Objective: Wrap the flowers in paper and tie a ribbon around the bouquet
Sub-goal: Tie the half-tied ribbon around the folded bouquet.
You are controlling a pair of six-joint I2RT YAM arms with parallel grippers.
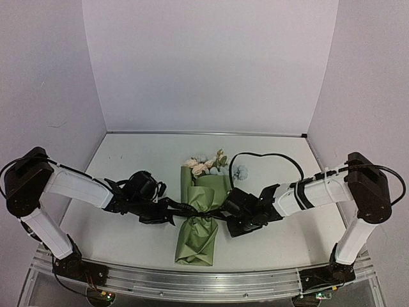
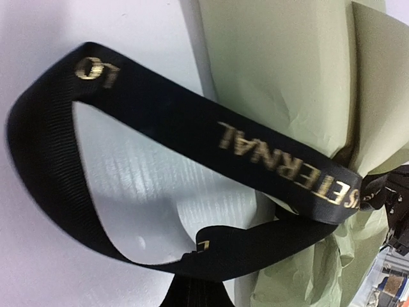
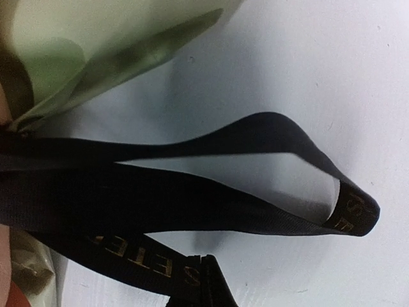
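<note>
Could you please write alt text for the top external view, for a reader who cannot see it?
A bouquet of pink and cream flowers in olive-green paper lies on the table, blooms at the far end. The left end effector and right end effector flank its pinched waist, where a black ribbon crosses it.

- Table (image 1: pixel 128 160): white, flat top, matte.
- Back wall (image 1: pixel 204 64): plain, pale lavender-white panel.
- Side walls, left (image 1: pixel 45 77) and right (image 1: pixel 374 77): same pale panels, angled inward.
- Aluminium rail (image 1: pixel 204 283): slotted, along the table's near edge.
</note>
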